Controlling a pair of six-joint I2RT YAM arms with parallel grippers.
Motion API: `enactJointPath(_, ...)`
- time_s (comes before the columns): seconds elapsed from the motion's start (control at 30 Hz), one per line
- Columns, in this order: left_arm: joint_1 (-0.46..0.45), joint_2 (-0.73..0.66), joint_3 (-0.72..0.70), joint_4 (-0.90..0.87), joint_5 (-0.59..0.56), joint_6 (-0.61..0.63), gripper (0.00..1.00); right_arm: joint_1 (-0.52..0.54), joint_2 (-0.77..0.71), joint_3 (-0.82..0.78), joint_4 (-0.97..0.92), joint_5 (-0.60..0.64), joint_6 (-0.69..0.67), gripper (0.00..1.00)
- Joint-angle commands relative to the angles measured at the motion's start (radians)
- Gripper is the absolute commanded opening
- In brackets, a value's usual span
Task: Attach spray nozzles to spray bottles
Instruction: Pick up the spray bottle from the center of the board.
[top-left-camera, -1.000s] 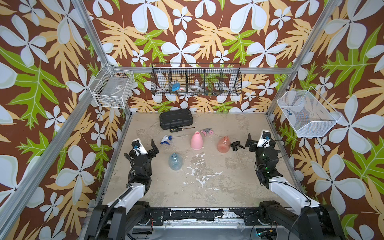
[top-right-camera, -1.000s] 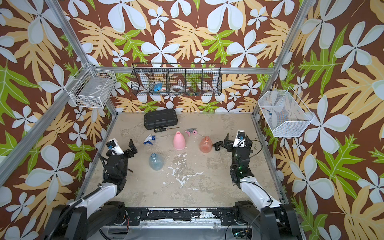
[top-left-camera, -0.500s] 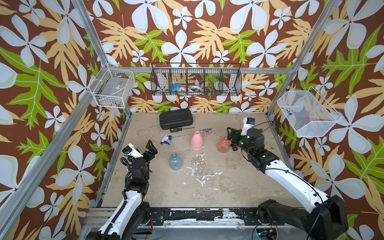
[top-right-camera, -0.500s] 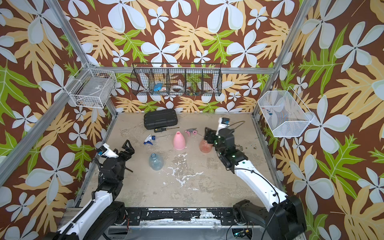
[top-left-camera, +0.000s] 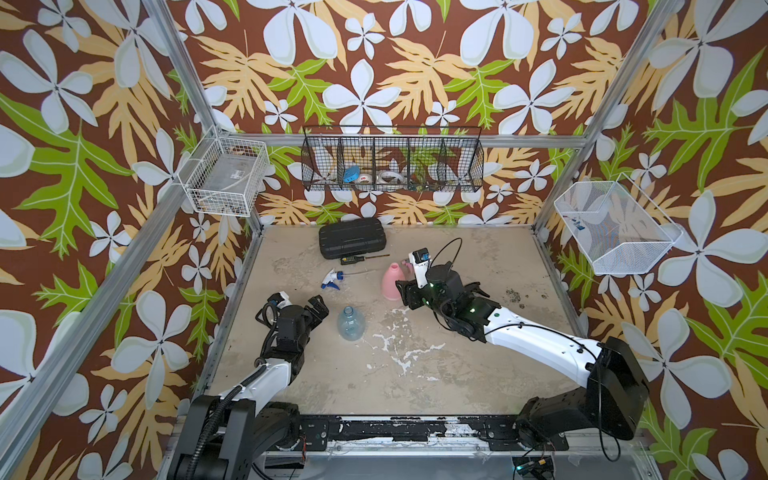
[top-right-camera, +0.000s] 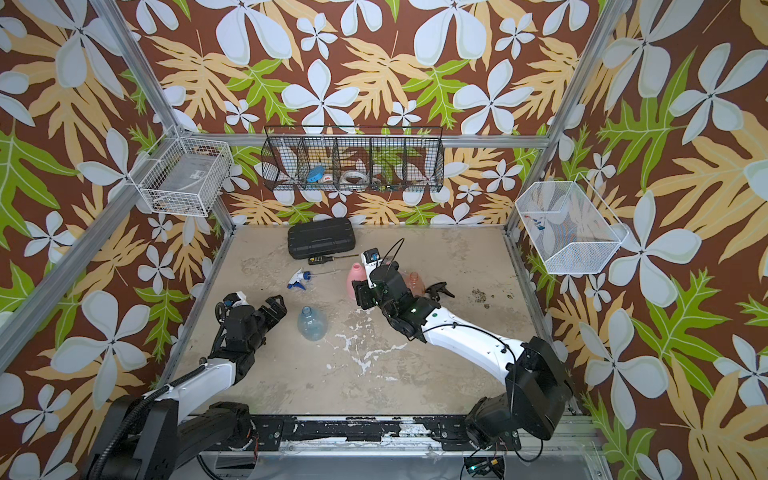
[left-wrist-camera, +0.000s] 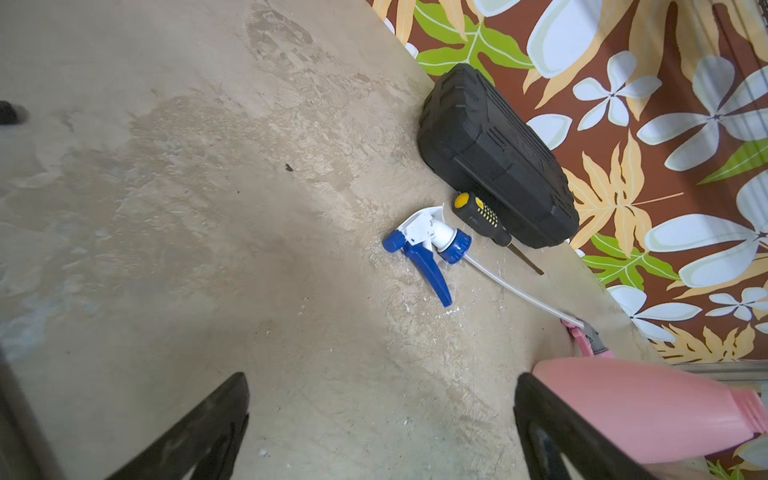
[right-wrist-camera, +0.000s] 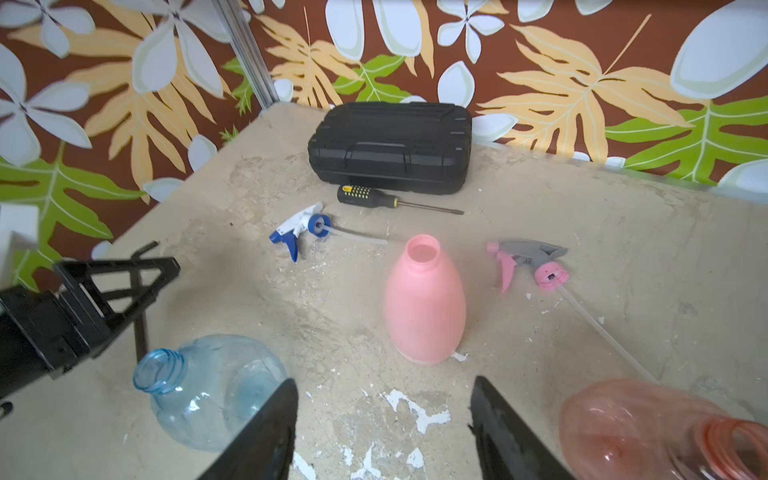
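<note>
Right wrist view shows grey-and-pink nozzle (right-wrist-camera: 532, 257) whole; left end effector (left-wrist-camera: 382, 378), right end effector (right-wrist-camera: 384, 384) gape empty.

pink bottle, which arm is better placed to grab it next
Right, likely: the right gripper sits just beside the pink bottle, jaws apart and empty, facing it. The left gripper is farther off, next to the clear blue bottle.

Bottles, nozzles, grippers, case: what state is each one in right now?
pink bottle: upright, neck bare
clear blue bottle: upright, neck bare
orange-red bottle: neck bare, ungripped; upright or not unclear
white-and-blue nozzle: lying loose, unattached
grey-and-pink nozzle: lying loose, unattached
black nozzle: lying loose, unattached
black case: closed
left gripper: open, empty
right gripper: open, empty
</note>
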Motion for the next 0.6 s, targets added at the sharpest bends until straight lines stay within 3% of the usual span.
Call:
enactJointPath(0.0, 0.002, 0.017, 0.041, -0.082, -0.051, -0.049, 1.00, 0.021, 0.028, 0.049, -0.022, -0.034, -0.043, 0.65)
enactJointPath(0.27, 0.011, -0.010, 0.124, -0.400, -0.344, -0.195, 1.00, 0.192, 0.175, 0.137, 0.067, -0.017, -0.008, 0.66)
enactJointPath(0.57, 0.032, -0.074, 0.040, -0.310, -0.266, -0.201, 1.00, 0.278, 0.324, 0.261, 0.073, 0.046, -0.013, 0.67)
